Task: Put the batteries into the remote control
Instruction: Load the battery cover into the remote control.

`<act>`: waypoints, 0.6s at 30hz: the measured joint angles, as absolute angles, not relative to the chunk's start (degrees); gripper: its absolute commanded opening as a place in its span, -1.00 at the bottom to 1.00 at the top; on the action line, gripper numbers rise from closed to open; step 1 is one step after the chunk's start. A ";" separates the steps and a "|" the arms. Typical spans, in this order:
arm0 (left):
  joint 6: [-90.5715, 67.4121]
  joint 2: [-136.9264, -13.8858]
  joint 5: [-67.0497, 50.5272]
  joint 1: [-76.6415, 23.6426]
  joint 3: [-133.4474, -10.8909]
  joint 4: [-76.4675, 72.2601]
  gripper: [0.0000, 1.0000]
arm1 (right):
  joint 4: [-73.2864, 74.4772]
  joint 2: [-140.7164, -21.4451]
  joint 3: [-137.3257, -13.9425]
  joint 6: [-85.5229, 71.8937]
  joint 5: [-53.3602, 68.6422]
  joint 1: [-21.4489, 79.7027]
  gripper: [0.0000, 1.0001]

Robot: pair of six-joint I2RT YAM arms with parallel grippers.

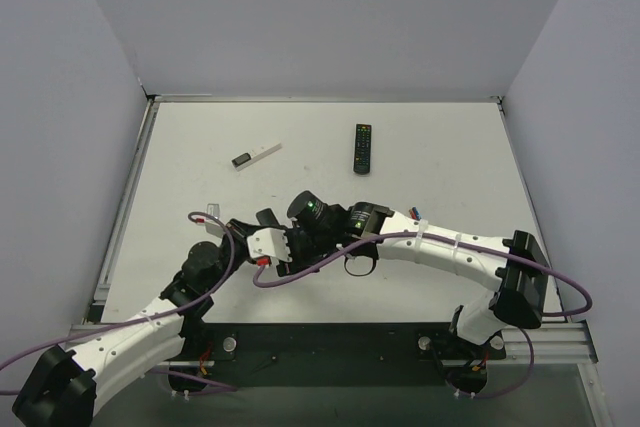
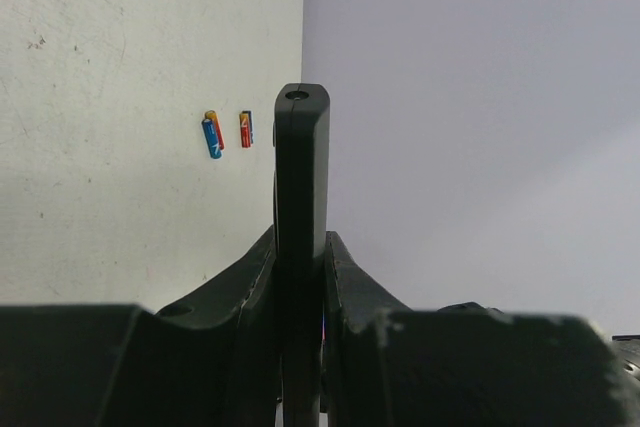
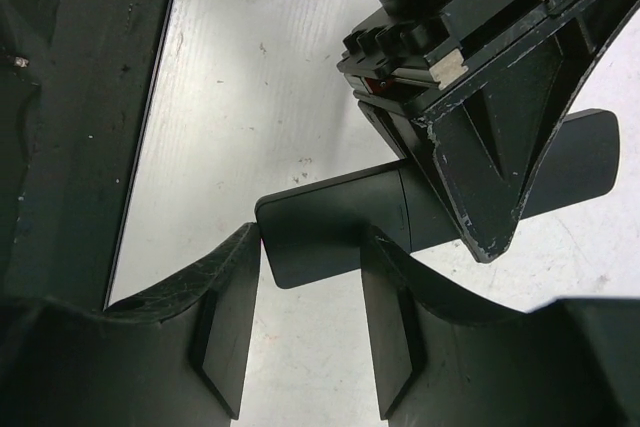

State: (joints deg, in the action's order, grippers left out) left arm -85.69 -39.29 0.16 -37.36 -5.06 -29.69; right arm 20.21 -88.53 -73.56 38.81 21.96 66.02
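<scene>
The left gripper (image 2: pixel 300 252) clamps shut on the remote control (image 2: pixel 301 162), holding it over the table (image 2: pixel 90 207), where two batteries (image 2: pixel 212 134) lie. The right gripper (image 3: pixel 310 245) stands part open, jaws bracketing the remote's free end; contact cannot be told.

Top view high, looking down; both wrist views close, sharing remote control (image 2: pixel 300 177).
</scene>
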 measured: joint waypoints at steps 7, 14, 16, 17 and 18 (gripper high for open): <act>-83.90 -39.00 -1.32 -37.39 -5.72 -29.76 -1.00 | 19.27 -87.55 -73.38 34.22 22.20 65.25 0.24; -82.52 -34.94 -2.22 -37.91 -6.98 -30.63 -1.00 | 13.39 -78.22 -68.69 18.98 19.64 62.24 0.79; -81.56 -34.52 -2.15 -38.11 -7.03 -30.37 -1.00 | 11.49 -74.52 -67.31 12.97 17.04 61.41 0.82; -81.30 -34.54 -2.13 -38.11 -7.05 -30.15 -1.00 | 10.85 -72.95 -66.89 10.13 15.64 61.12 0.82; -80.88 -34.61 -2.04 -38.11 -7.11 -29.85 -1.00 | 10.44 -71.75 -66.72 7.55 14.39 61.10 0.82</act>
State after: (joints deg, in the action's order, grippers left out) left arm -80.88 -34.61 -2.04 -38.11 -7.11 -29.85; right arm 10.44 -71.75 -66.72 7.55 14.39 61.10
